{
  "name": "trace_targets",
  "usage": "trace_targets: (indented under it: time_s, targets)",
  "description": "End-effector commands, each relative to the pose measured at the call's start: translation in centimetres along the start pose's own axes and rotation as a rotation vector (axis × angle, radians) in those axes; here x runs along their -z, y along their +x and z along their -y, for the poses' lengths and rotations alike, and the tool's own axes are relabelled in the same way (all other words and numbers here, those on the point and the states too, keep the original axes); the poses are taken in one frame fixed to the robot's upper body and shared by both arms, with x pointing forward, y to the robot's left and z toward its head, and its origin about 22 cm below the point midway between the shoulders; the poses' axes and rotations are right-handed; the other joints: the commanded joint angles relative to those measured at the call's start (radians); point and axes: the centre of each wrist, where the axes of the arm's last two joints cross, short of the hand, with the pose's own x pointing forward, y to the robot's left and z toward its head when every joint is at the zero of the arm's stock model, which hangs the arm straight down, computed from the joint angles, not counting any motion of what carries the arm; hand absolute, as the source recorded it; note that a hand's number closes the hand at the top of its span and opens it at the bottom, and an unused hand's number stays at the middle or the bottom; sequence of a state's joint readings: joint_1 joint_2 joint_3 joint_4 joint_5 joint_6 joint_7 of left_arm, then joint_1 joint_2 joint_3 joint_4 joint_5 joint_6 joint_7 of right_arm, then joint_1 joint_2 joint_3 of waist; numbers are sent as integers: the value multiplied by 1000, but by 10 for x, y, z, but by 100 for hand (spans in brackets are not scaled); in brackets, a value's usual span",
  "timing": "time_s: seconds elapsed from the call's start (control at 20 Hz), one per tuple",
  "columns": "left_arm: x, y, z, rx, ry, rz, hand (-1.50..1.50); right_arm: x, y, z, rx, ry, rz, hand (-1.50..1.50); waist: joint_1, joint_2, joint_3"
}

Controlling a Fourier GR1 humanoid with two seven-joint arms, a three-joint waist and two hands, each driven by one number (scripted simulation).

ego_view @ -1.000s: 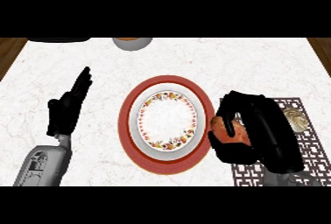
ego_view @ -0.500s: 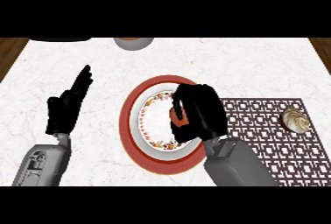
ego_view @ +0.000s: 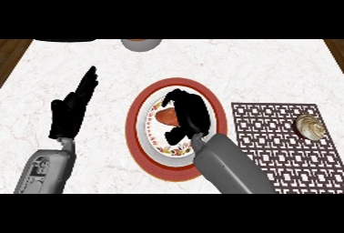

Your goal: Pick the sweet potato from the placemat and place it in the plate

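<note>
White marble counter (ego_view: 269,68), dark wood floor at both far corners (ego_view: 13,50)

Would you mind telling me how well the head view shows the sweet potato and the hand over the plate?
In the head view, the right hand is solid black with little surface detail, and it covers most of the sweet potato, leaving only an orange patch showing over the plate; lighting on the counter is even, with no glare; the plate looks taller than wide.

One head view here, looking steeply down on the table (ego_view: 255,68), close in, both forearms entering from the lower edge.
</note>
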State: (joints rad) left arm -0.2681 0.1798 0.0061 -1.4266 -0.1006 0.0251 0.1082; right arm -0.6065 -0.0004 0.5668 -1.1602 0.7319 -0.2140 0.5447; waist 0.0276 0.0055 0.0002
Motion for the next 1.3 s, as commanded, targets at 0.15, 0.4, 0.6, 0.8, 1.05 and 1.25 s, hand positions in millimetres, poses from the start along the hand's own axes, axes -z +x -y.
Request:
trace_targets:
  time_s: [0.15,0.4,0.6,0.8,1.05,1.25]
  targets:
    - [0,3,21,-15,10,7,0,11,-3,-22,175,-3,28,-150,3,1,0]
    - [1,1,5,-15,28,13,0,7,4,2,441,-139,69,-150,-15,-3,1]
    - [-6,-6,-8,-17,29,-28,0,7,-7,33,564,-240,33,-150,-32,-9,0]
    - [-7,-13,-16,-2,35,-23,0,-10,-61,57,600,-370,-31,-150,-42,-8,0]
    - [5,2,9,-7,48,-8,0,-44,-112,94,656,-375,-64,-150,-46,-7,0]
    - [3,1,-3,-15,38,-11,0,-71,-145,121,656,-371,-58,-150,-39,-7,0]
